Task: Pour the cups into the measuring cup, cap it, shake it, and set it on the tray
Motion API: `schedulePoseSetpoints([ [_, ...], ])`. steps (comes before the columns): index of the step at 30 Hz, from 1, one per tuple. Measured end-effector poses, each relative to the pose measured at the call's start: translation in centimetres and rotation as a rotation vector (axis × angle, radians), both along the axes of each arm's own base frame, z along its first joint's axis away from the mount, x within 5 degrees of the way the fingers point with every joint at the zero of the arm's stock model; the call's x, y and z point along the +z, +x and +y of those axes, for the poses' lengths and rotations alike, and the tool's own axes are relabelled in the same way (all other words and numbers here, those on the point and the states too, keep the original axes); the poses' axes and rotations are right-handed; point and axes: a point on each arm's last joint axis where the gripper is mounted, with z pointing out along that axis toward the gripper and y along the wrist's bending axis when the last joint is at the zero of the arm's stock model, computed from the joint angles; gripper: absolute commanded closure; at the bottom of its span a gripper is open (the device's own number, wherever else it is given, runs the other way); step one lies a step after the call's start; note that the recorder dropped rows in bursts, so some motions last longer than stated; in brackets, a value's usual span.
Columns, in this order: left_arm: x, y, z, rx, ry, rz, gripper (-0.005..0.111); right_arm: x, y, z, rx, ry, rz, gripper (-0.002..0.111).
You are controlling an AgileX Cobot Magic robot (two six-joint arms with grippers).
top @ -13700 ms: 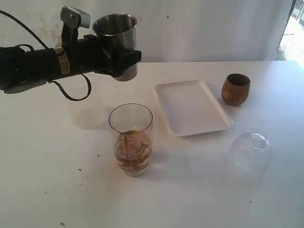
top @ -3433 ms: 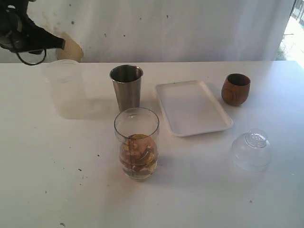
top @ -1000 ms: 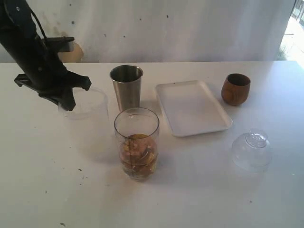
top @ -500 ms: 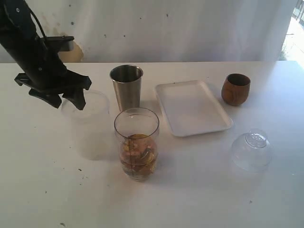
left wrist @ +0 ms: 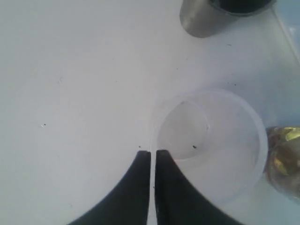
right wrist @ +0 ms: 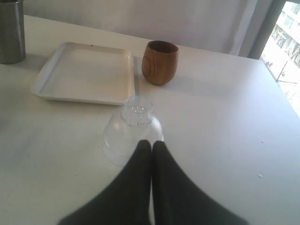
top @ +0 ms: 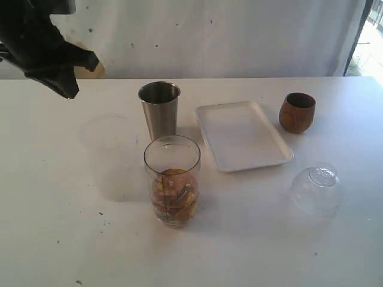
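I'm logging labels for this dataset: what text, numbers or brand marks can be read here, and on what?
No text here is legible enough to quote.
On the measuring cup: dark printed scale lines down its side; any numbers are too blurred to read.
On the steel tumbler, wooden cup, tray and domed lid: no lettering visible.

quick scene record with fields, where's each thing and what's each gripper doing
left gripper: shut, holding nothing
right gripper: shut, near clear domed plastic lid
clear graduated measuring cup: upright, uncapped, brownish contents
brushed-steel tumbler: upright, behind it
flat white tray: nothing on it
dark brown wooden cup: upright, beside the tray
faint translucent cup: upright on table
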Motion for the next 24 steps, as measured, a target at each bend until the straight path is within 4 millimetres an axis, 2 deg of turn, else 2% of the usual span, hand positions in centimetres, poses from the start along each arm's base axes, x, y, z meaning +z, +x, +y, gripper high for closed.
schedulePoseSetpoints([
  [6,6.8,-3.7,1.0,0.005,-0.080,-0.257,0.107,0.0,0.0,0.0,0.000,0.000,0.000,0.108],
  [8,8.8,-6.0,1.5,-0.002,-0.140,-0.371,0.107,0.0,0.0,0.0,0.000,0.000,0.000,0.108],
  [10,9.6,-7.7,1.9,-0.002,-0.166,-0.434,0.107,0.0,0.0,0.0,0.000,0.000,0.000,0.108],
  [14,9.8,-11.2,2.9,0.016,-0.206,-0.544,0.107,0.0,0.0,0.0,0.000,0.000,0.000,0.108],
  [24,6.8,-18.6,5.4,0.046,-0.249,-0.742,0.107,0.0,0.0,0.0,0.000,0.000,0.000,0.108],
])
